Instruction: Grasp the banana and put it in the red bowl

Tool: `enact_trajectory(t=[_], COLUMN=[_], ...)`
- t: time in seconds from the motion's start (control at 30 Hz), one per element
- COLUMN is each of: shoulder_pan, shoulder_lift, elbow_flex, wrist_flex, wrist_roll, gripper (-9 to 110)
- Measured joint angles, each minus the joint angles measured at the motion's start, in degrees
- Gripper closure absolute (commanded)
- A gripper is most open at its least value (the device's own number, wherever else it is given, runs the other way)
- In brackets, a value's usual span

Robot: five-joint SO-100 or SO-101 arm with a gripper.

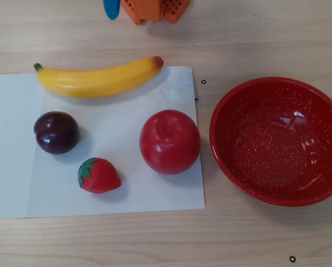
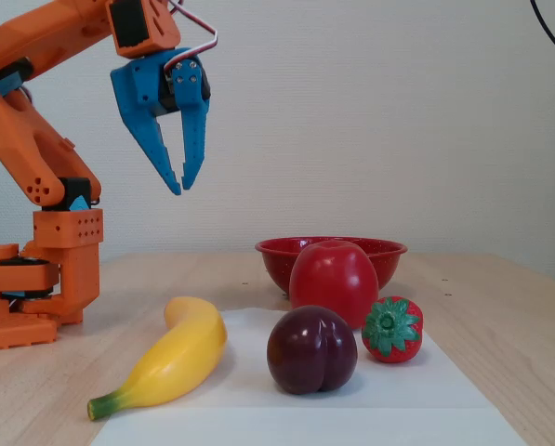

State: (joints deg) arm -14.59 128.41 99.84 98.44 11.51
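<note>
1. Gripper is up in the air in the fixed view, well above the table, blue fingers pointing down. A small gap shows between the tips; nothing is held.
2. Overhead view catches only a blue fingertip at the top edge, next to the orange arm base.
3. Banana lies flat along the top edge of the white paper sheet. Green stem points left, reddish end points right in the overhead view. It is clear of the gripper, no contact.
4. In the fixed view the banana runs toward the camera, stem end nearest, left of the plum.
5. Red bowl sits on the bare wooden table, right of the sheet in the overhead view. It is upright.
6. Apple is on the sheet, between banana and bowl, near the bowl's rim but apart from it.
7. Plum and strawberry are on the sheet below the banana in the overhead view. They are apart from each other.
</note>
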Motion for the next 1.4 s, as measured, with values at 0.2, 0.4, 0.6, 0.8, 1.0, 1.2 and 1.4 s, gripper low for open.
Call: enact_trajectory(t=[0.2,0.4,0.6,0.8,1.0,1.2,1.4], shoulder_pan=[-4.22,-9.23,-12.92,-13.71,-14.15,-14.15,-14.15], shoulder_lift=[-6.86,-10.63,-11.43,-15.64,-15.64,-15.64,-15.64], elbow_flex=[-5.27,-5.10,-3.08,3.16,11.16,15.91,21.27], wrist_flex=[3.43,3.60,3.43,-1.58,-9.58,-14.59,-22.24], wrist_roll=[6.86,13.54,17.14,20.83,21.45,21.45,22.68], gripper=[101,98,88,72,51,35,27])
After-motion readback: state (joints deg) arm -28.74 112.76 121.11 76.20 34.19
